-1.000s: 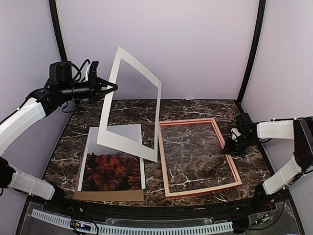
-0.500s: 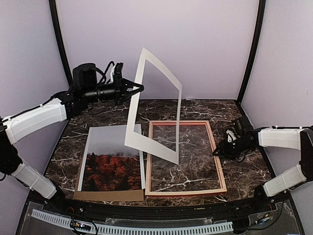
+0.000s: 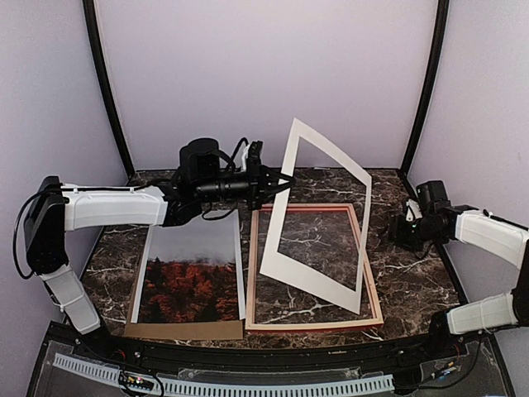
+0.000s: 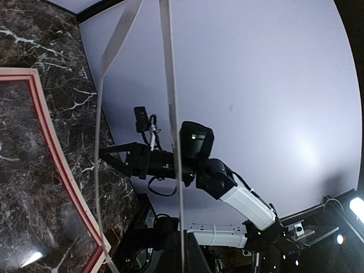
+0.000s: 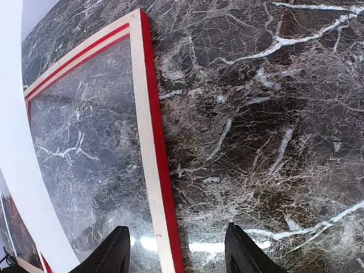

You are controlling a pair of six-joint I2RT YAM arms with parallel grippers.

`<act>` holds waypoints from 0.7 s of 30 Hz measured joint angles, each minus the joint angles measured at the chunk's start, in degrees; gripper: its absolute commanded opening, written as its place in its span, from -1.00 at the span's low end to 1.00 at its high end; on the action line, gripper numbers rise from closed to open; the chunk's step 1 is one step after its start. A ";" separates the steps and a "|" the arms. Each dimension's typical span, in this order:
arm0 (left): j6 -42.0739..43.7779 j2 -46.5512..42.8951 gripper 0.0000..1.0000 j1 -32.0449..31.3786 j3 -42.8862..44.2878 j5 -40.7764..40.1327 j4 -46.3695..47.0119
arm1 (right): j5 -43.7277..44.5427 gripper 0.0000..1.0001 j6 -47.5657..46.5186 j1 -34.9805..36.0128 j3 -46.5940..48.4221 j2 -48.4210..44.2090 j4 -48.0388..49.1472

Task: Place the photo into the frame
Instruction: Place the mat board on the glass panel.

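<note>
Shows thin rectangular photo print of red-orange autumn trees (image 3: 194, 277) lying face up on brown cardboard backing board (image 3: 182, 331), on dark marble surface (image 3: 413, 281), just left of large red-faced rectangular frame (image 3: 314, 324). Shows left fingers (image 3: 273, 179) pinched on white cut-out mat (image 3: 310, 285), held tilted above the frame; right fingers (image 5: 118, 250) parted, empty, near its right rail. Judged light, floppy and easily creased: best pinched gently at a corner or edge.

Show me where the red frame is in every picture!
Top camera: the frame lies flat right of middle, under the tilted white mat.
Left wrist: its red edge curves down the left side.
Right wrist: its edge runs down the left half.
Shared landmark: the marble table beneath it.
</note>
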 measured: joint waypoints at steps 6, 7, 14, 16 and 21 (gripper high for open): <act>-2.38 3.96 -1.00 0.24 -6.05 -3.89 1.66 | 0.20 0.16 -0.59 -0.55 0.00 -0.09 -1.25; -2.73 4.96 -1.00 0.31 -7.21 -4.59 1.97 | 0.15 0.17 -0.66 -0.55 0.00 0.02 -1.22; -2.93 9.97 -1.00 0.31 -11.74 -8.09 1.36 | -0.28 0.16 -1.03 -0.55 0.00 1.03 -1.20; -2.25 10.16 -1.00 0.31 -12.17 -9.16 0.46 | -0.37 0.17 -1.09 -0.55 0.00 1.29 -1.18; 0.07 10.08 -1.00 0.31 -12.76 -11.91 -1.46 | -0.68 0.17 -1.29 -0.55 0.00 1.95 -1.18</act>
